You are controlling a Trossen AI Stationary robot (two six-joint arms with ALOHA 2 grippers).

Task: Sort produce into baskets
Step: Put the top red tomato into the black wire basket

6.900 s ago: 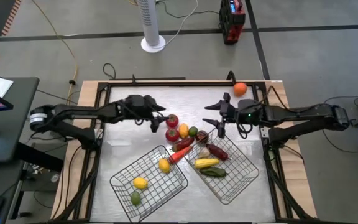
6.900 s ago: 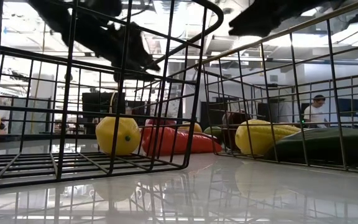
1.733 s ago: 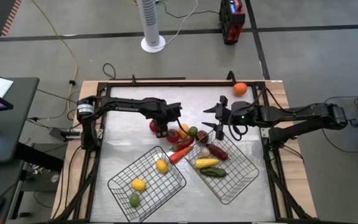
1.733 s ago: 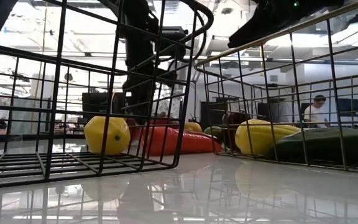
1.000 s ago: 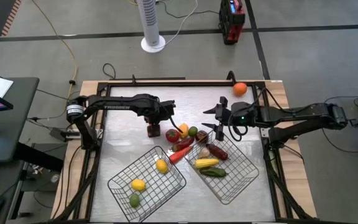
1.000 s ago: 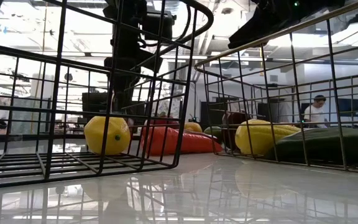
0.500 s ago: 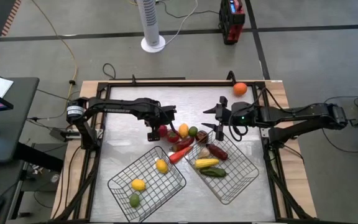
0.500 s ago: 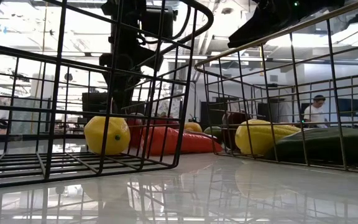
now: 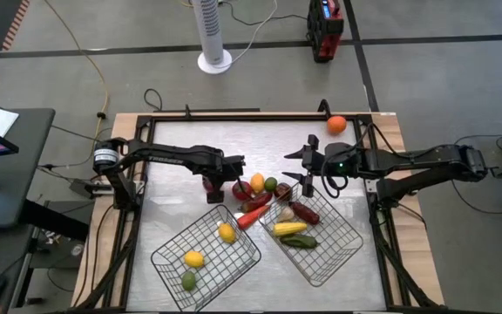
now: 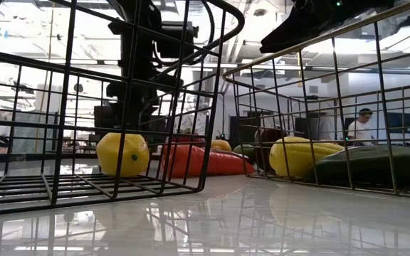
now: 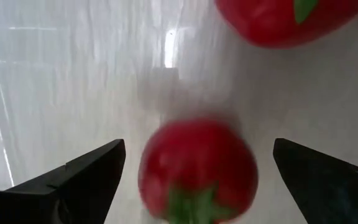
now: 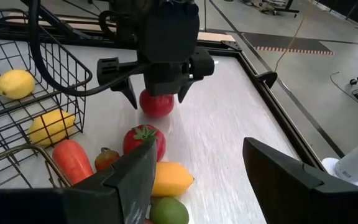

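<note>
My left gripper (image 9: pixel 210 180) is open and points down over a red round fruit with a green stem (image 11: pixel 197 169), near the table's middle. Its two fingers stand on either side of the fruit, as the right wrist view (image 12: pixel 157 98) shows; I see no touch. The fruit rests on the table. A second red fruit (image 9: pixel 240 187) lies just to its right, beside a pile of yellow (image 9: pixel 257 183), green (image 9: pixel 271 184), red and orange pieces. My right gripper (image 9: pixel 307 175) is open and empty, above the right basket's far corner.
The left wire basket (image 9: pixel 168 253) holds two yellow pieces and a green one. The right basket (image 9: pixel 342 240) holds a yellow, a green and a dark red long piece. An orange (image 9: pixel 336 125) sits at the table's far right corner. Bare table lies at the far left.
My left gripper has come down over the red round fruit and shifted a little toward the table's left edge, its fingers staying open. My right arm has kept still.
</note>
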